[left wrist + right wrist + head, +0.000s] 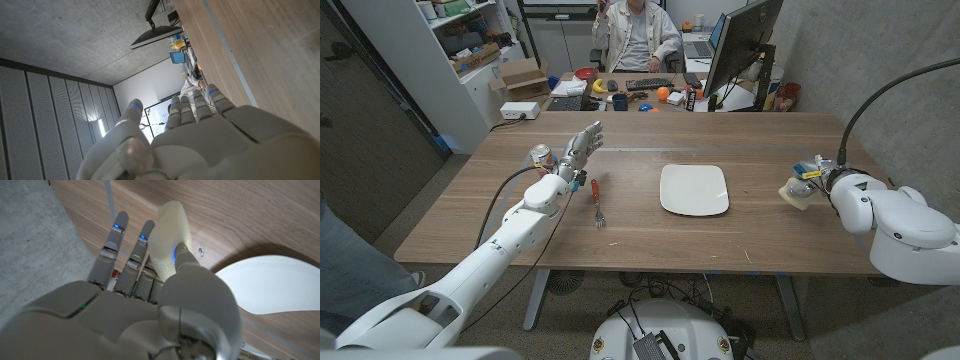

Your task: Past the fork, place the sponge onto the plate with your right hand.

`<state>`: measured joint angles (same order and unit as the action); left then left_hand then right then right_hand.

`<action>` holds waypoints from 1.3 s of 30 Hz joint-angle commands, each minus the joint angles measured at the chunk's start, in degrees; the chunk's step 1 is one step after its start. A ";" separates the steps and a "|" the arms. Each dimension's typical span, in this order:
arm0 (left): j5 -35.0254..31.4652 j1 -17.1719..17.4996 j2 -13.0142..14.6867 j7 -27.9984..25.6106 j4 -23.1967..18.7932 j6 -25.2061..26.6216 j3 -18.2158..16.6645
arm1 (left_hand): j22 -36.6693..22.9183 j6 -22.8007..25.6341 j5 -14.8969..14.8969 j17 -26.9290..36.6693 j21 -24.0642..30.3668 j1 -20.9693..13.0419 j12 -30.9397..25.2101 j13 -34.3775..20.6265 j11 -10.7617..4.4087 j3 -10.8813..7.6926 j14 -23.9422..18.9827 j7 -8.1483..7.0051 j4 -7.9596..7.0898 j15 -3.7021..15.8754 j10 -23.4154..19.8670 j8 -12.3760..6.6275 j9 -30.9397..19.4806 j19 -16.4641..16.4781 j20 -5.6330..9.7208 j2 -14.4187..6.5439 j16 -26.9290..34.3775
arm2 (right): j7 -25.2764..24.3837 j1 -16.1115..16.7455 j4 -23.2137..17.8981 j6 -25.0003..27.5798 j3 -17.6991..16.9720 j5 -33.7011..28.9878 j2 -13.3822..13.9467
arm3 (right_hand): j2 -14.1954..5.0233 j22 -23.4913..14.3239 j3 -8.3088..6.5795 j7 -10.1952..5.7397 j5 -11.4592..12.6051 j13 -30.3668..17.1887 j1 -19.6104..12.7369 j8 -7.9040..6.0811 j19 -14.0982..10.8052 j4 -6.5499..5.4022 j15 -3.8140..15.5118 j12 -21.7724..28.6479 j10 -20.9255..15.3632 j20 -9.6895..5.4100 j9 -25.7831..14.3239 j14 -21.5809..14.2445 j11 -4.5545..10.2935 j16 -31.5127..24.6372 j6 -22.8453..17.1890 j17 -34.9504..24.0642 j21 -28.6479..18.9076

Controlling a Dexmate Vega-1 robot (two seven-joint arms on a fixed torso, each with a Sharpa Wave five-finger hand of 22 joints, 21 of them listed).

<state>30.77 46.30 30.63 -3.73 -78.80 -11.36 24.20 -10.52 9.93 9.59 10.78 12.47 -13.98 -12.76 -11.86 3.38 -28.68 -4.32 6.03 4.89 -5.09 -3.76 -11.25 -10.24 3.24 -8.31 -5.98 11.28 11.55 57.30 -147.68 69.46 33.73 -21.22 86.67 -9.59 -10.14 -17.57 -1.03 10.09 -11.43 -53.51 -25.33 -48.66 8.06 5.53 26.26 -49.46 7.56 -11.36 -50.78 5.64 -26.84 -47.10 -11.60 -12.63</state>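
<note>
Wooden table (650,235) carries an empty plate (694,189) at centre, while the right hand (817,178) grips the sponge (796,193) well to its right (left hand (582,146) raised, fingers spread), so placing remains.

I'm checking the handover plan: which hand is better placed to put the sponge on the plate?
Right. The right hand already holds the sponge, just to the plate's right side. The left hand is raised, open and holding nothing, beyond the fork on the plate's far side.
</note>
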 commanded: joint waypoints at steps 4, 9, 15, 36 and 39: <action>-0.21 0.16 1.31 0.03 -2.10 0.23 -0.73 | -0.12 0.17 0.29 0.14 -0.24 -0.14 -0.25 -0.23 -0.09 -0.34 -0.01 0.06 0.22 -0.20 -0.21 0.21 -0.29 0.32 -0.24 -0.60 0.02 | 6.72 -1.19 -5.46 1.60 1.43 -9.61 0.08 | 0.05 -0.04 -0.44 -5.46 0.03 0.05 -0.58 -0.14 0.39 -0.02 -0.04 -0.27 -0.70 0.00 -0.06 -0.45 0.11 0.06 -6.51 -0.44 0.38; -0.01 0.47 1.56 0.48 -2.08 -0.34 -0.98 | -0.12 0.15 0.30 0.14 -0.28 -0.15 -0.21 -0.23 -0.06 -0.37 0.01 0.07 0.24 -0.25 -0.15 0.23 -0.29 0.25 -0.25 -0.61 0.00 | 8.28 -0.91 -7.86 2.30 1.95 -14.07 -1.09 | -0.36 -0.05 -0.70 -5.59 0.08 0.10 -0.89 0.10 0.93 -0.05 -0.03 -0.59 -0.68 -0.20 -0.09 -0.26 0.23 0.07 -6.38 -0.73 0.61; 0.29 0.74 1.99 1.08 -2.26 -0.39 -1.16 | -0.12 0.16 0.30 0.14 -0.30 -0.16 -0.21 -0.24 0.00 -0.39 0.03 0.12 0.25 -0.26 -0.19 0.24 -0.29 0.22 -0.25 -0.62 -0.02 | 11.34 -0.96 -8.99 1.80 2.87 -19.33 -2.89 | -0.39 -0.06 -0.73 -5.52 0.07 0.12 -0.99 0.20 1.01 -0.08 0.08 -0.72 -0.82 -0.27 -0.11 -0.26 0.28 -0.03 -6.43 -0.95 0.64; 1.69 3.54 3.34 1.75 -4.36 -2.11 -2.73 | -0.12 0.23 0.33 0.14 -0.40 -0.19 -0.21 -0.24 0.13 -0.51 0.02 0.05 0.30 -0.27 -0.29 0.23 -0.30 0.10 -0.32 -0.69 -0.05 | 25.57 -0.71 -5.35 -9.02 2.55 -39.05 -15.93 | -0.43 -0.09 -0.86 -5.54 0.03 0.16 -1.10 0.67 1.41 -0.37 0.38 -1.53 -0.80 -0.38 -0.19 0.54 0.36 0.41 -6.55 -1.21 0.77; 1.61 3.75 3.31 1.38 -4.66 -2.19 -2.82 | -0.12 0.26 0.33 0.14 -0.41 -0.19 -0.21 -0.24 0.08 -0.53 0.01 0.08 0.31 -0.27 -0.31 0.23 -0.30 0.07 -0.32 -0.70 -0.05 | 25.33 0.41 -4.67 -11.13 0.74 -38.82 -17.34 | -0.38 -0.09 -0.85 -5.53 0.02 0.16 -1.08 0.72 1.49 -0.41 0.45 -1.62 -0.85 -0.41 -0.21 0.58 0.41 0.47 -6.60 -1.20 0.80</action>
<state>32.20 48.79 33.54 -1.59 -82.23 -12.98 22.02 -10.52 9.93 9.59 10.78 12.07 -13.98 -12.76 -11.86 3.38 -28.85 -4.32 6.03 5.07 -5.08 -3.75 -11.02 -10.24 3.24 -8.31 -5.98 11.28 33.28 55.80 -154.58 64.89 37.77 -55.35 75.17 -9.66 -10.14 -18.21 -0.86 9.77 -11.13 -54.65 -24.38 -47.31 7.88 5.98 24.95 -49.79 7.48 -11.30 -50.33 5.94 -26.39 -47.54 -12.67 -11.85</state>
